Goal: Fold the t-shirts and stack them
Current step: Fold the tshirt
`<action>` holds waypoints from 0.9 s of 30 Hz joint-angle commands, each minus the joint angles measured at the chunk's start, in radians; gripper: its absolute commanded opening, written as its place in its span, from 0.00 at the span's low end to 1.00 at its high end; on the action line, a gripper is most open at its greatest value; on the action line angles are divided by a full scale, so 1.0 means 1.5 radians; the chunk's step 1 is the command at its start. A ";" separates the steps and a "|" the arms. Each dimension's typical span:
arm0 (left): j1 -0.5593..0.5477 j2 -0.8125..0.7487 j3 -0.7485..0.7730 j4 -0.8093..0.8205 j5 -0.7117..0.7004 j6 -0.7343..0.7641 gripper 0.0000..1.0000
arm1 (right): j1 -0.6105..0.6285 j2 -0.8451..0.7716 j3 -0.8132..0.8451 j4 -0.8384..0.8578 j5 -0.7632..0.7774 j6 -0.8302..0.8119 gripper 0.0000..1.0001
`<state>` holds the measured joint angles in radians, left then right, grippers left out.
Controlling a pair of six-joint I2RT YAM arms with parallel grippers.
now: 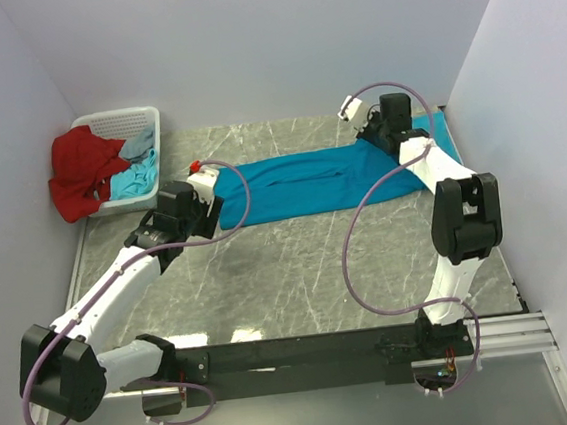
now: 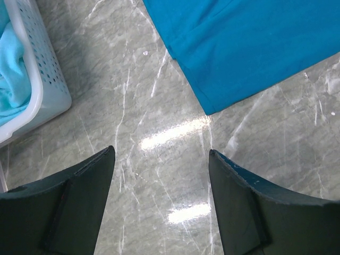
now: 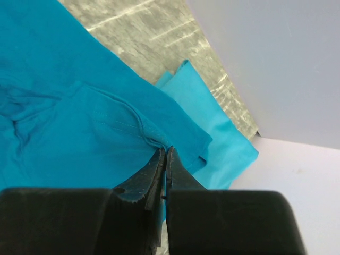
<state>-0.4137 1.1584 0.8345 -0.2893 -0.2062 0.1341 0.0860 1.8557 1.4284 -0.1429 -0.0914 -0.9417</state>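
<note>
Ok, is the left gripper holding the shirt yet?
No, the left gripper is open over the marble table, and the t-shirt corner lies beyond its fingertips, untouched.

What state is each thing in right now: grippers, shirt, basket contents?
left gripper: open, empty, over bare table near the shirt's corner.
right gripper: shut on the t-shirt's edge.
t-shirt: flat on the table as a long band, seemingly partly folded, not yet a small rectangle.
basket: upright, holding clothes.
red garment: draped over the basket's rim.
light blue cloth: crumpled inside the basket.
</note>
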 commanded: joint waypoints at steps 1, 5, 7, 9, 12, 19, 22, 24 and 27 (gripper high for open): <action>-0.003 -0.002 0.002 0.025 0.011 -0.009 0.77 | 0.013 0.014 0.036 0.011 0.009 -0.007 0.02; -0.003 -0.001 0.002 0.025 0.014 -0.010 0.77 | 0.013 0.021 0.043 0.008 0.015 -0.005 0.02; -0.003 -0.001 0.002 0.025 0.015 -0.009 0.77 | 0.013 0.026 0.046 0.008 0.021 -0.005 0.02; -0.003 -0.001 0.003 0.025 0.015 -0.010 0.77 | 0.014 0.029 0.048 0.008 0.024 -0.004 0.02; -0.003 0.000 0.002 0.025 0.016 -0.010 0.77 | 0.013 0.036 0.055 0.007 0.031 -0.002 0.02; -0.003 0.001 0.001 0.025 0.017 -0.009 0.77 | 0.013 0.053 0.071 0.004 0.044 0.001 0.02; -0.003 0.003 0.001 0.024 0.017 -0.009 0.77 | 0.013 0.054 0.069 0.006 0.041 0.005 0.02; -0.003 0.003 0.002 0.025 0.017 -0.009 0.77 | 0.012 0.051 0.065 0.011 0.046 0.004 0.02; -0.003 0.005 0.002 0.025 0.017 -0.009 0.77 | 0.012 0.049 0.061 0.014 0.046 0.003 0.02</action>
<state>-0.4137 1.1625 0.8345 -0.2890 -0.1986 0.1341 0.1005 1.9316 1.4921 -0.1497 -0.0360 -0.9405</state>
